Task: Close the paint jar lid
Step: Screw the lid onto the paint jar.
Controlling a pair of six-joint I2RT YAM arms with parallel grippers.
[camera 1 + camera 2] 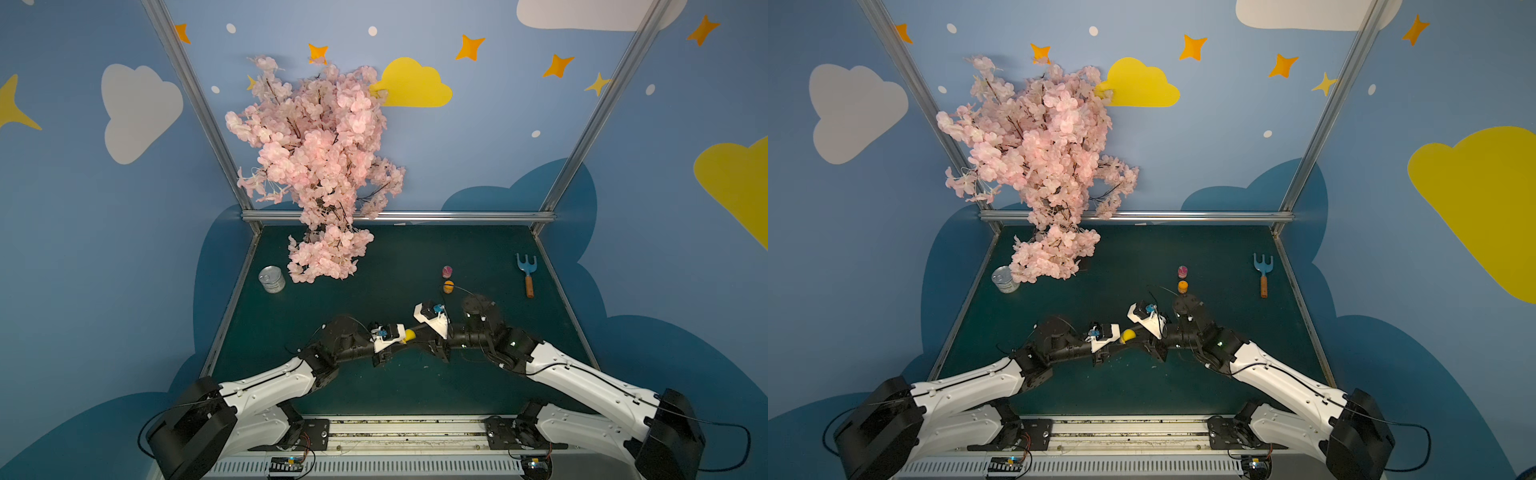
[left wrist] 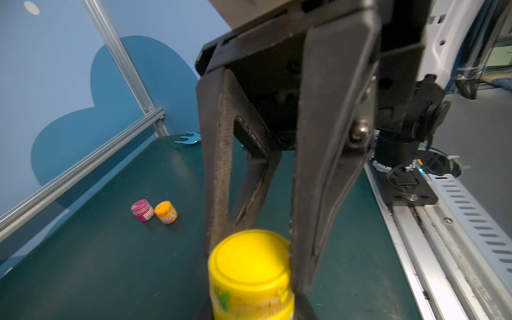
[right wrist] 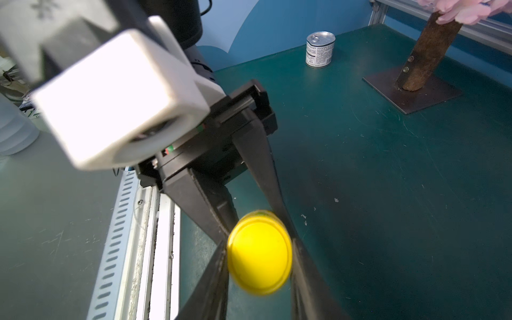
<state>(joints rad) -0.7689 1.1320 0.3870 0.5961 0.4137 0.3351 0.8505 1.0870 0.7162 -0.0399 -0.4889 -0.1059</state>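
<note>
Currently at front ctr of table (image 1: 415, 386), between both arms: yellow paint jar (image 2: 249, 300), roughly upright, w/ lid (image 3: 259, 252) on top. Gripped on the body, below the lid, by left gripper (image 3: 257, 223), fingers closed firm on both sides of it. Flanked at the lid by right gripper (image 2: 256, 268), jaws narrow; looks like touching lid rim on both sides, but lid blurred there, so only probably a grip. Further back on table, well apart from this: pink jar (image 1: 447, 272) and orange jar (image 1: 448, 286), just beside each other. Blue rake (image 1: 527, 274) w/ wooden handle near right edge, lying flat. Tin can (image 1: 272, 279) near left edge, upright, close to pink blossom tree (image 1: 316, 166) at back-left corner.
</note>
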